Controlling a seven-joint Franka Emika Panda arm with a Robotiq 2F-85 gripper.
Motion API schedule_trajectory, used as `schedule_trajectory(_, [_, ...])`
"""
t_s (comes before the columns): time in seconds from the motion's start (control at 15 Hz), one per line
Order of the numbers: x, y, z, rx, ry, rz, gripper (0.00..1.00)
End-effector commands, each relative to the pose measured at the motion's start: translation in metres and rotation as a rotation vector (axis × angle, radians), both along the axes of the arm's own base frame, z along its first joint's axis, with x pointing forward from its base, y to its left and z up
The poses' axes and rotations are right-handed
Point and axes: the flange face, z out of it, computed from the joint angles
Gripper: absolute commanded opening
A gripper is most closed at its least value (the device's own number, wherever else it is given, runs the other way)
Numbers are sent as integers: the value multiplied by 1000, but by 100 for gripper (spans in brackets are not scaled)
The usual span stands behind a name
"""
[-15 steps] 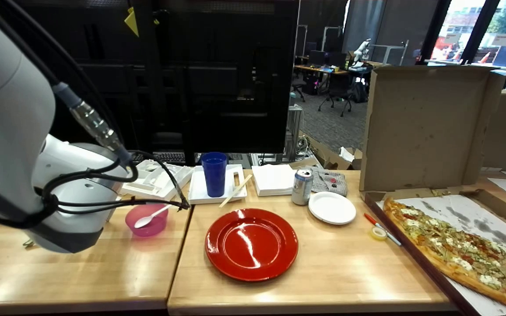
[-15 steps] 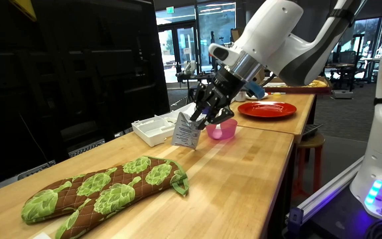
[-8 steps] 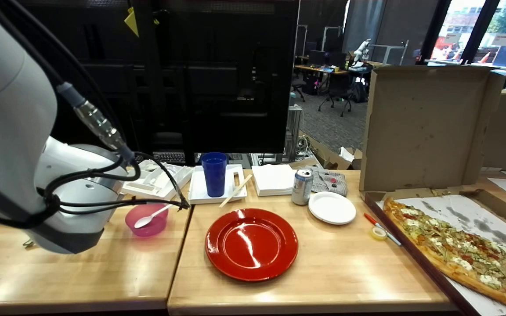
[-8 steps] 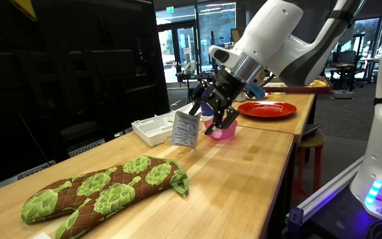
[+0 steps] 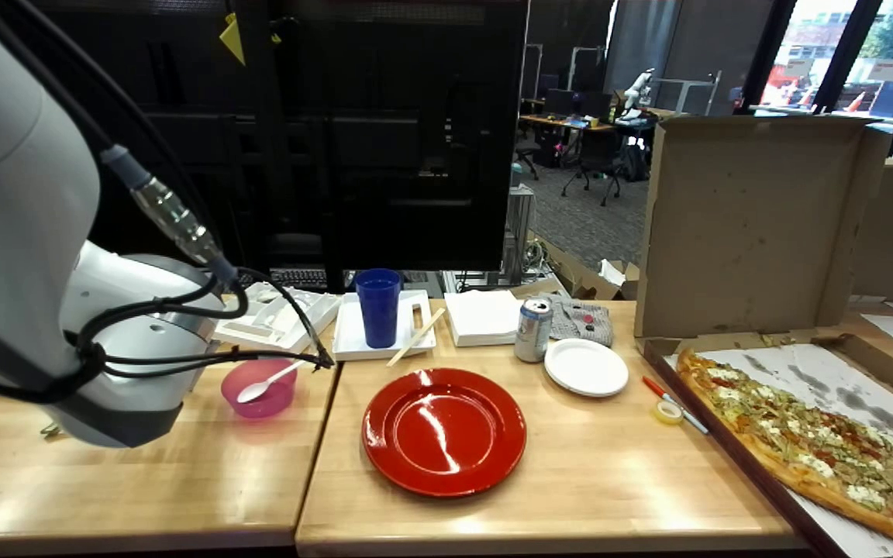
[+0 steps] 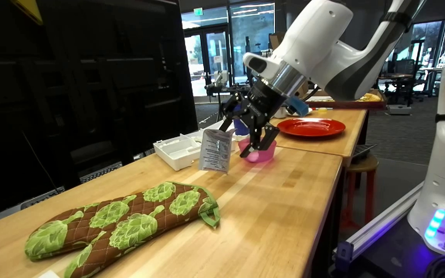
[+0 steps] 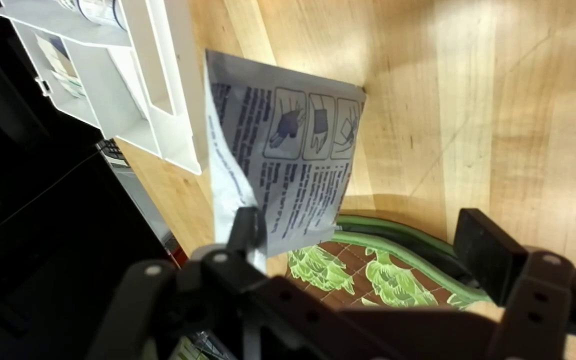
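My gripper stands open with its fingers wide apart. A silvery printed packet hangs at one finger, its edge folded around that fingertip; the opposite finger is well away from it. In an exterior view the packet is tilted, its lower edge close to the wooden table; whether it touches the wood I cannot tell. The other finger is in front of a pink bowl, which has a white spoon in it. In the exterior view that shows the whole bowl, the arm hides the gripper.
A brown and green oven mitt lies towards the near end. A white compartment tray is beside the packet. Farther along are a red plate, blue cup, can, white plate and opened pizza box.
The gripper's fingers have spread apart from around the packet. The packet has stayed at one finger, turning slightly; the arm has barely shifted.
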Motion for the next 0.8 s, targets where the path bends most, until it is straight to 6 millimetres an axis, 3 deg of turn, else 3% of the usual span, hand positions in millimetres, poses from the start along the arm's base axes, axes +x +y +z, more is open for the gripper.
schedule_trajectory(0.0, [-4,0,5,3,-14,12,100])
schedule_trajectory(0.73, [-22,1,33,12,-114,47,100])
